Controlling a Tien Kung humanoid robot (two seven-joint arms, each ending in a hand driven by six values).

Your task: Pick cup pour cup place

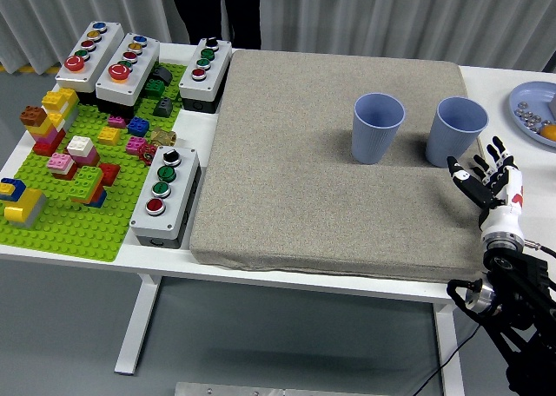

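Two light blue cups stand upright on the grey mat [321, 153]: one cup [378, 128] near the middle right, the other cup [455, 131] at the mat's right edge. My right hand [485, 174] rises from the lower right corner, fingers spread and holding nothing, just below and right of the right-hand cup, not touching it. What the cups hold is hidden from this angle. My left arm is out of view.
A blue plate [534, 109] with small beads and an orange piece sits at the far right. Left of the mat lie a green baseplate [78, 214] with coloured bricks and several button boxes [165, 192]. A person stands behind the table [217, 9].
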